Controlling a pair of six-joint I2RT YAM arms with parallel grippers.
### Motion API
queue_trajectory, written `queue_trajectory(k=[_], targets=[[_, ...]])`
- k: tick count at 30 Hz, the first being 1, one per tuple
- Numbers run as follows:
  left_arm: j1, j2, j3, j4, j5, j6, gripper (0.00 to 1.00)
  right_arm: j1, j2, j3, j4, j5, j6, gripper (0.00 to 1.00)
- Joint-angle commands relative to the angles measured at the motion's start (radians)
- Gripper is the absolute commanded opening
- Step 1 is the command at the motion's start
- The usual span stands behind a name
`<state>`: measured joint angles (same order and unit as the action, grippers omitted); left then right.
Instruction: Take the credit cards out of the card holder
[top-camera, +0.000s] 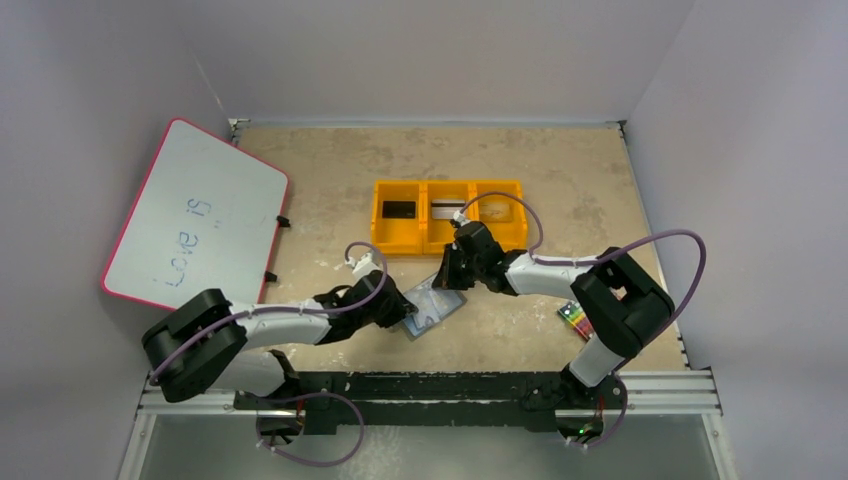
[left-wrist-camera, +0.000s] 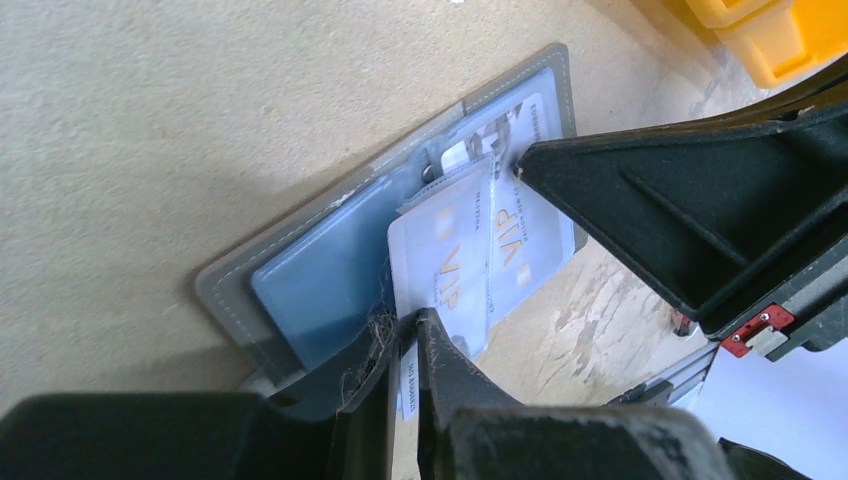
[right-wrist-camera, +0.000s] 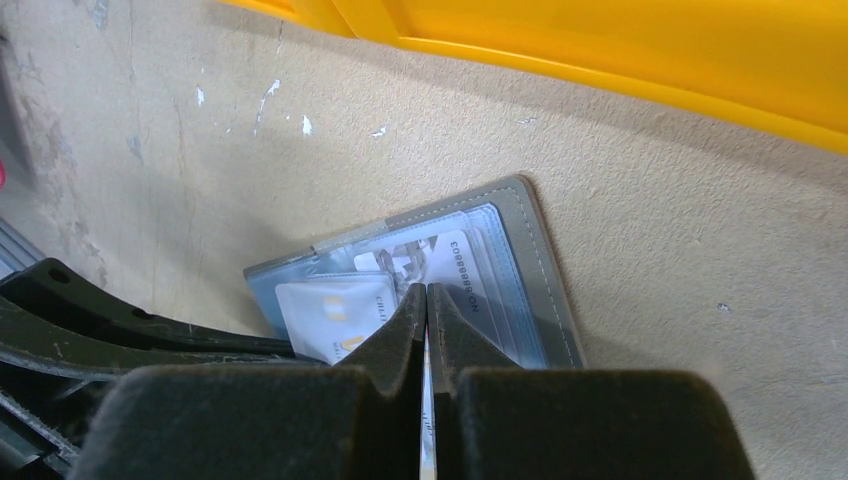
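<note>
The dark-grey card holder (top-camera: 446, 304) lies open on the table, its pale blue pockets up (left-wrist-camera: 310, 270) (right-wrist-camera: 548, 290). My left gripper (top-camera: 406, 320) (left-wrist-camera: 408, 332) is shut on the near edge of a pale "VIP" card (left-wrist-camera: 445, 262) (right-wrist-camera: 325, 312) that sticks partway out of the holder. A second pale card (left-wrist-camera: 515, 235) (right-wrist-camera: 478, 280) sits in the right pocket. My right gripper (top-camera: 448, 282) (right-wrist-camera: 426, 292) is shut, with its tips at the card in the right pocket. A black card (top-camera: 400, 209) and a silver-white striped card (top-camera: 447, 209) lie in the yellow tray.
The yellow three-part tray (top-camera: 448, 184) (right-wrist-camera: 650, 50) stands just behind the holder and close to the right gripper. A pink-rimmed whiteboard (top-camera: 195, 215) leans at the left wall. A crayon pack (top-camera: 576, 318) lies by the right arm's base.
</note>
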<state>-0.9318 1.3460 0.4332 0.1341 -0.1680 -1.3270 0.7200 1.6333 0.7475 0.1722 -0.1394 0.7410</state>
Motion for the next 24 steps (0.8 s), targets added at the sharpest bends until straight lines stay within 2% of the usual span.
queue_trajectory(k=[1, 4, 7, 9, 11, 13, 18, 21, 24], targets=[[-0.004, -0.039, -0.052, -0.053, -0.067, -0.077, 0.05, 0.002, 0.024, -0.033, -0.098, 0.083, -0.009, 0.00], [-0.004, -0.043, -0.050, -0.067, -0.070, -0.080, 0.05, 0.002, 0.019, -0.030, -0.097, 0.079, -0.010, 0.00], [-0.004, -0.020, -0.052, -0.011, -0.047, -0.065, 0.06, 0.003, -0.009, -0.033, -0.060, 0.021, -0.038, 0.03], [-0.004, 0.007, -0.052, 0.031, -0.029, -0.062, 0.06, 0.002, -0.045, -0.040, -0.033, -0.027, -0.055, 0.09], [-0.004, 0.041, -0.049, 0.058, -0.023, -0.063, 0.09, 0.002, -0.085, -0.049, 0.000, -0.087, -0.068, 0.20], [-0.004, 0.058, -0.042, 0.064, -0.022, -0.063, 0.11, 0.002, -0.110, -0.052, -0.005, -0.108, -0.069, 0.24], [-0.004, 0.047, -0.054, 0.066, -0.037, -0.073, 0.19, 0.002, -0.151, -0.067, 0.029, -0.207, -0.103, 0.24], [-0.004, 0.047, -0.063, 0.091, -0.027, -0.081, 0.21, 0.007, -0.137, -0.060, 0.046, -0.256, -0.112, 0.17], [-0.005, 0.044, -0.065, 0.098, -0.022, -0.088, 0.23, 0.007, -0.099, -0.049, 0.027, -0.236, -0.116, 0.13]])
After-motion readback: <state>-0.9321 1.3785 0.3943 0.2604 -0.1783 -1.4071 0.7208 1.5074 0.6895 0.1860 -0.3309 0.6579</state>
